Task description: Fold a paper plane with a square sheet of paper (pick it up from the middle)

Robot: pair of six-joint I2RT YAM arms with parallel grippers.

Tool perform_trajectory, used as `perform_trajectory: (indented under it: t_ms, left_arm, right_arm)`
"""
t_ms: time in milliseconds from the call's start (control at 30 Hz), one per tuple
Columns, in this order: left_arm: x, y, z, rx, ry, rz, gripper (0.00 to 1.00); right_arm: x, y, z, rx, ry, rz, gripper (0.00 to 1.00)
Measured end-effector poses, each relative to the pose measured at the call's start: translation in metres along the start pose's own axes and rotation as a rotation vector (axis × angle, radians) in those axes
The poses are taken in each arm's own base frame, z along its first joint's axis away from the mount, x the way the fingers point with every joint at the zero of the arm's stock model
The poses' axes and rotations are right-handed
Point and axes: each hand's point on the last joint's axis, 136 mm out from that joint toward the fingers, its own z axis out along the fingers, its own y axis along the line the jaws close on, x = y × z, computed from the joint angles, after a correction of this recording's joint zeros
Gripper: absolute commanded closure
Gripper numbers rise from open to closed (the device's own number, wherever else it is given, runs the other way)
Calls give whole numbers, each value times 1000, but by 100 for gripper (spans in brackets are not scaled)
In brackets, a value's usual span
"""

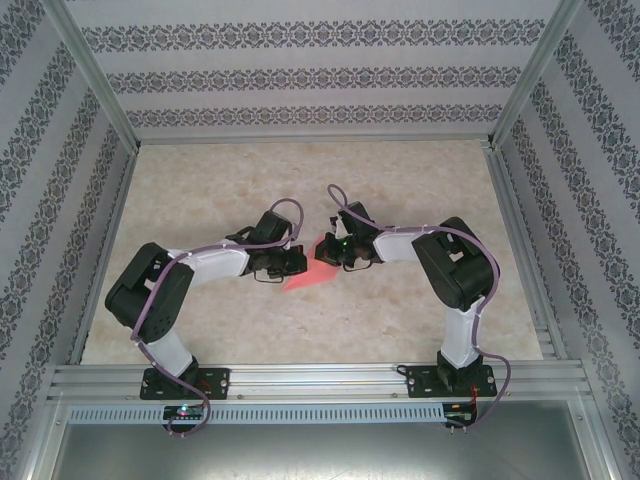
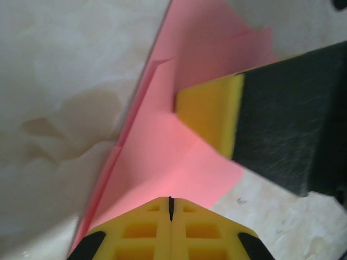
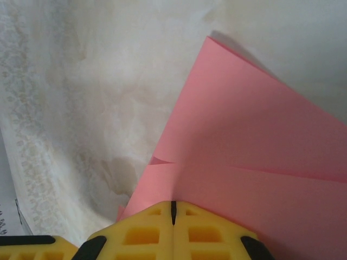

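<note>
Nearest, on the aluminium rail (image 1: 320, 372): both arm bases bolted side by side. Left arm (image 1: 160, 290) bent at the elbow and reaching inward; right arm (image 1: 455, 265) mirrored from the other side.

Beyond the bases, at the middle of the table (image 1: 200, 320): left gripper (image 1: 287, 262) and right gripper (image 1: 342, 250) facing each other, close together, both over the sheet of paper (image 1: 303, 277).

Left gripper: closed, yellow fingers pressed flat together with a thin seam between them. Tips set at the sheet's near edge, as seen from the left wrist. Whether any layer is pinched: cannot tell.

Right gripper: closed likewise, seam tight, tips at the sheet's edge in the right wrist view. Yellow pad (image 2: 211, 114) of this gripper down on the pink surface just ahead of the left tips, touching it.

Sheet of paper: salmon-pink, folded rather than a flat square. Several straight creases, with overlapping layers along one long edge. Pointed outline toward the near side in the overhead view. Lying on the tabletop, beneath and between the two grippers.

Farther out: bare marbled tabletop. Farthest: patterned walls (image 1: 320, 75) enclosing the table on three sides.
</note>
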Motion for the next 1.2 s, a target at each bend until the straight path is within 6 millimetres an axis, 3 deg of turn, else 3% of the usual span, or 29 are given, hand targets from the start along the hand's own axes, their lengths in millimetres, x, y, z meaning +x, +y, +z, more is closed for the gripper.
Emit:
perform_trajectory:
  t_ms: [133,300,533,967,1200]
  left_arm:
    - [-4,-2,7,14,-15,-30,100]
    - [4,6,25,21,36,-70,100]
    - [5,6,26,21,33,-71,100]
    - [34,31,3,35,-21,-69,100]
    - [45,55,-19,32,-52,-121,100]
  right_arm:
    - [-1,0,0,-1,0,7,96]
    - [-1,0,1,0,0,11,96]
    - [-2,0,1,3,1,15,96]
    - [0,-2,0,3,24,23,96]
    - [4,-2,0,0,41,15,96]
